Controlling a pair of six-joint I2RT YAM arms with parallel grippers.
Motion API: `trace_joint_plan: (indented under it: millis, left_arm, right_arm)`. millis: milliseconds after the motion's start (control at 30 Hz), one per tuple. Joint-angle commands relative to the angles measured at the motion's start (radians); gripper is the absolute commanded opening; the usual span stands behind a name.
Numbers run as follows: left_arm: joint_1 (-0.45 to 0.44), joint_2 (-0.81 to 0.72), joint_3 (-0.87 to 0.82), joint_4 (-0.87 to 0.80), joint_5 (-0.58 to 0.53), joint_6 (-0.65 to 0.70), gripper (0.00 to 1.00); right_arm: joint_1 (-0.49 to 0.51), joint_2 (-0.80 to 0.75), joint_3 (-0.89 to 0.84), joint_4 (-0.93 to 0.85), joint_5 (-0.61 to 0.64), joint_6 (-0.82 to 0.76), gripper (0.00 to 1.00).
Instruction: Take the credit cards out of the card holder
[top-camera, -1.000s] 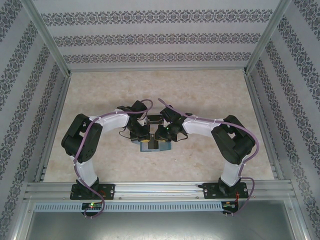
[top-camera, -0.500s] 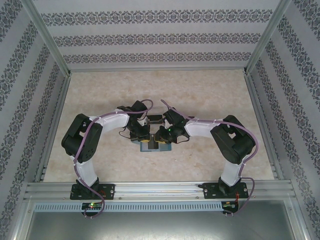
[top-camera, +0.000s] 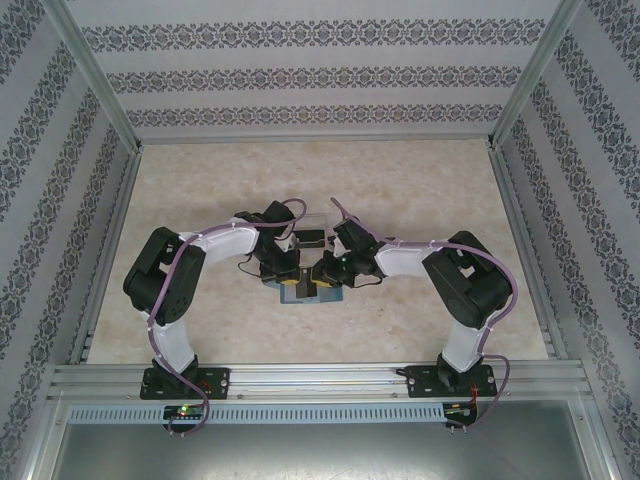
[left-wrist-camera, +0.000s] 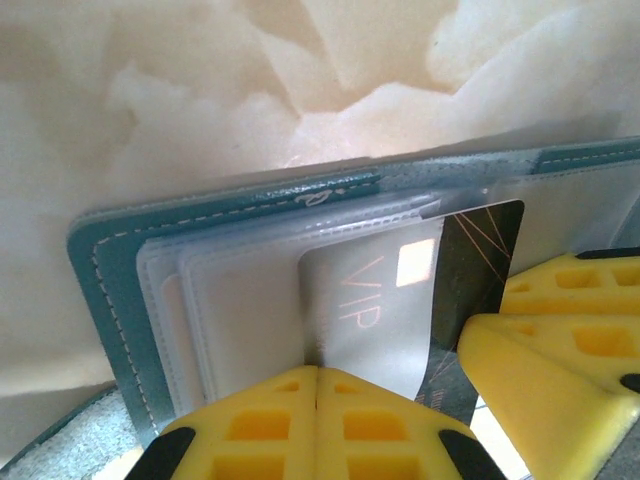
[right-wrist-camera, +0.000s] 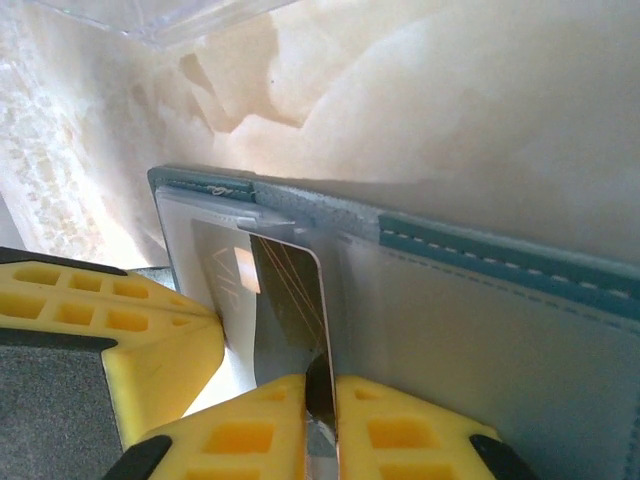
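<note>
The card holder (right-wrist-camera: 500, 330) lies open on the table (right-wrist-camera: 450, 100), in the middle, right in front of both arms. The left claw (left-wrist-camera: 317, 385) is shut tight, w/ its yellow tips together at the near edge of a see-thru pocket. It looks like it pins the holder down (pinching the flap or just pressing, can't tell). The right claw (right-wrist-camera: 322, 395) is closing on the right edge of a dark card (right-wrist-camera: 285, 300) w/ thin orange lines. That card is part way out. The rest is under the cloudy plastic, where "VIP" shows thru.

The step now is most likely to slide this card all the way out. To do it well, the right claw should pull flat & straight, the way the pocket opens, not up. An upward pull could bend the card or lift the whole holder. The grip will be only on a thin edge, so slow beats fast, or the card may slip free. The left claw needs to press down hard during the pull, bc the holder looks light & could slide along. The claws are just beside each other, so the right one should move away from the left, not across it. A clear tray (right-wrist-camera: 170, 20) sits near, past the holder.
</note>
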Motion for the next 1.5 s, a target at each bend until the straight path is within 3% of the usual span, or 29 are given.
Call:
trace_joint_plan:
  millis: [0,200,667,1467]
  left_arm:
    - [-0.014,0.037,-0.008,-0.065,-0.053,0.02,0.02]
    - [-0.013,0.029,-0.006,-0.068,-0.054,0.021,0.02]
    - [-0.014,0.015,-0.004,-0.076,-0.063,0.024,0.02]
    - [-0.014,0.009,-0.017,-0.057,-0.049,0.02,0.03]
  right_arm:
    - [-0.006,-0.027,-0.007,0.057,-0.024,0.011,0.11]
    - [-0.019,-0.06,-0.027,-0.018,0.029,-0.025,0.06]
    - [-0.043,-0.129,-0.021,-0.223,0.145,-0.144,0.05]
    - [-0.028,-0.142,0.014,-0.302,0.207,-0.17,0.05]
